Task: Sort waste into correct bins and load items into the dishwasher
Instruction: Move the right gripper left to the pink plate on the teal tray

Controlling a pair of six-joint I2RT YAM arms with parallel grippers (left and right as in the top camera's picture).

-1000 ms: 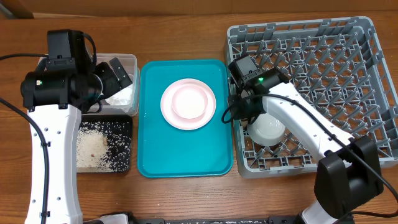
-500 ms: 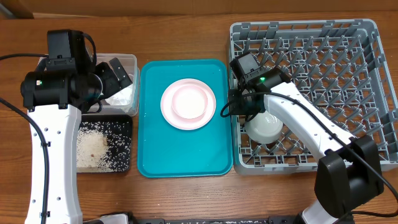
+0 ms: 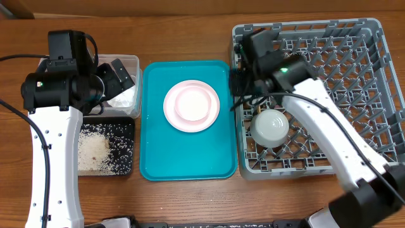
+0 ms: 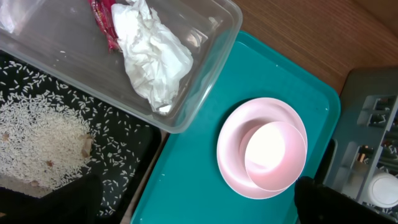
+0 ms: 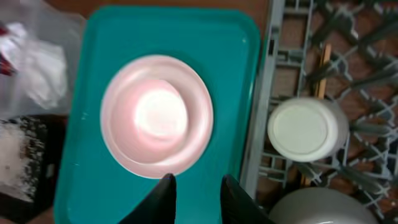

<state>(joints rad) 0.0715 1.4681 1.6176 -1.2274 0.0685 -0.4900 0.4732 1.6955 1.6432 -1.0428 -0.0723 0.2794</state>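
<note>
The white round bowl lies upside down in the large grey plastic peg rack, near its left wall. The right wrist view cuts it to a sliver. Both wrist views show the small cream cup, inverted in the rack and hidden overhead beneath the arm. The right gripper hangs narrowly parted and empty. The left gripper is spread wide and empty, showing just dark fingertips at the frame's lower corners.

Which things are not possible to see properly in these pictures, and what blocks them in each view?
- Overhead: the left arm covers most of the clear tub; the red wrapper is hidden there.
- Overhead: the right arm hides the cream cup and its own jaws.
- Right wrist: the bottom edge cuts off the white bowl; the chopsticks are blurred.
- Left wrist: the right edge cuts off the rack.
</note>
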